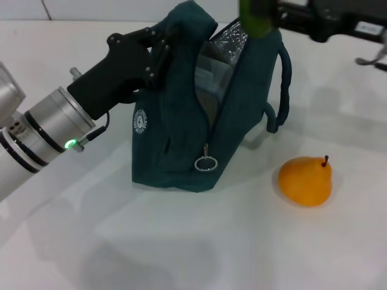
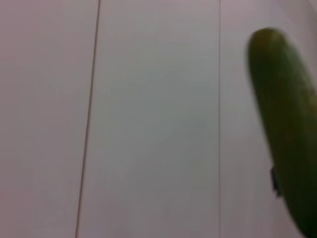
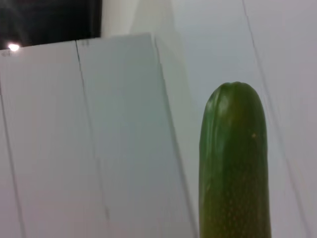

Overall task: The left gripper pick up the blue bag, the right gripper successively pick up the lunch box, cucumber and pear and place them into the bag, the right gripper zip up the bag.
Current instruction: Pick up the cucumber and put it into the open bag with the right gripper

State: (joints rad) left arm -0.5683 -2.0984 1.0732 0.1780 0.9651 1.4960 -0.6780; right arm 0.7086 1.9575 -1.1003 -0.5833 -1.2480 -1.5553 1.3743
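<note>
The left gripper (image 1: 158,49) is reaching in from the robot's left and pinching the upper edge of the blue bag (image 1: 181,130), holding it upright on the white table (image 1: 181,241). The bag's zipper is standing open beside that gripper, with a pale lunch box (image 1: 211,75) and silver lining showing inside. A ring-shaped zipper pull (image 1: 205,163) is hanging low on the bag's front, well below the left gripper.

The right gripper (image 1: 266,12) is hovering at the top edge of the head view, just above the bag's opening, clamping a green cucumber (image 1: 254,21). The cucumber is pointing up from it.

An orange pear (image 1: 305,180) is lying on the table, well below the right gripper and apart from the bag.
</note>
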